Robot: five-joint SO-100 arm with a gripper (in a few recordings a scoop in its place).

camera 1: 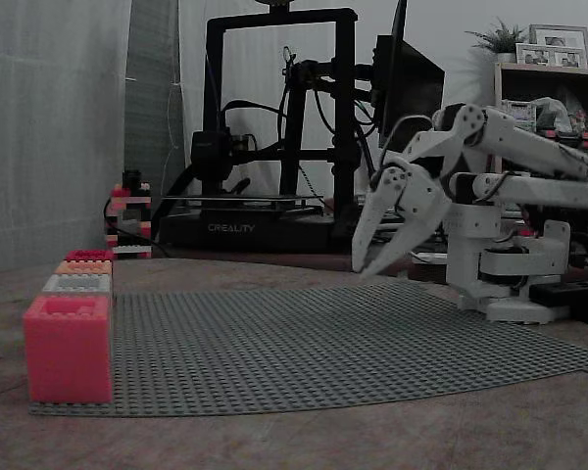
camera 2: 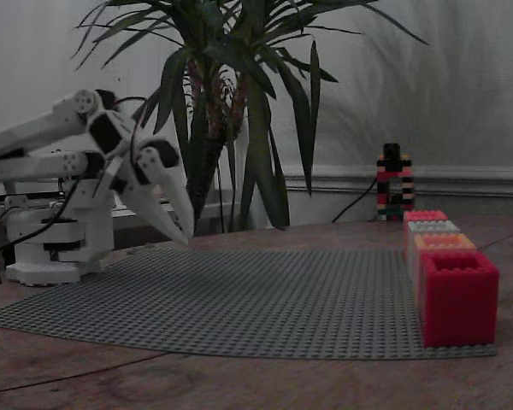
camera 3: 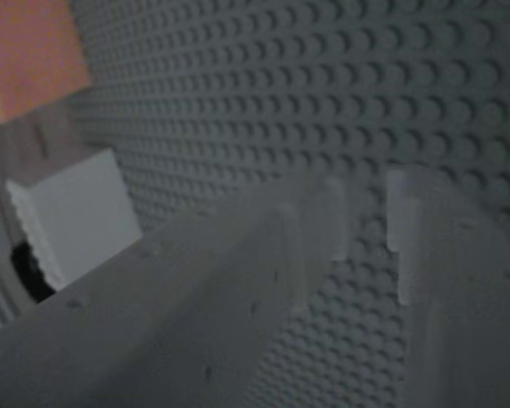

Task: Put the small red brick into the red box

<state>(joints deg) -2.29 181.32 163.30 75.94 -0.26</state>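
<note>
The red box (camera 2: 457,299) is the deep crimson one at the near end of a row of boxes on the right edge of the grey studded baseplate (camera 2: 256,299). From the opposite side it is the far end of the row, red box (camera 1: 88,255). My white gripper (camera 1: 365,270) hangs tips-down just above the baseplate's far side, a long way from the row, gripper (camera 2: 186,242). In the wrist view the gripper (camera 3: 367,212) is shut with nothing between the fingers. The small red brick is out of view.
The row also holds a pinkish-red box (camera 1: 67,348), a grey box (camera 1: 76,284) and an orange box (camera 1: 83,266). The wrist view shows the orange box (camera 3: 25,51) and grey box (camera 3: 72,212). A multicoloured brick tower (camera 1: 127,215) stands behind the row.
</note>
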